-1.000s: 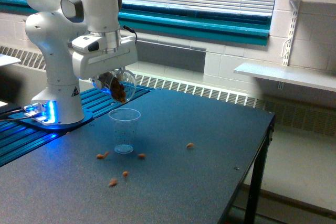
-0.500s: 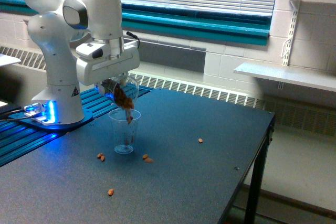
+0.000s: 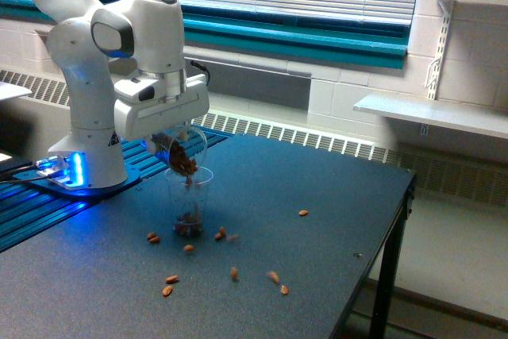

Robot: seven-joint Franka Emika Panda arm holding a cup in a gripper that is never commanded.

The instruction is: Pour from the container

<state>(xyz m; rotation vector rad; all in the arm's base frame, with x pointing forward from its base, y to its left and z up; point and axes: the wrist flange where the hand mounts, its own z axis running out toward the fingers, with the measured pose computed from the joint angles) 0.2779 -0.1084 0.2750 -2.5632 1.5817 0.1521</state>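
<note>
The container (image 3: 187, 151), a clear smooth plastic cup, is held tipped with its rim down and brown nuts at its mouth. My gripper (image 3: 168, 137) is shut on it, its fingers mostly hidden under the white hand. Right below stands a smaller clear cup (image 3: 189, 201) upright on the dark table (image 3: 317, 260). Brown nuts lie in that cup's bottom and one is falling in at its rim. Several nuts (image 3: 171, 279) are scattered on the table around the cup and toward the front.
The arm's white base (image 3: 87, 132) stands on a blue-lit mount at the exterior view's left. The table's edge (image 3: 397, 220) runs down the right side. A white shelf (image 3: 432, 113) is fixed to the wall beyond.
The container has tipped further and come lower over the small cup. Nuts have dropped into the cup, and more have spilled and bounced onto the table toward the front.
</note>
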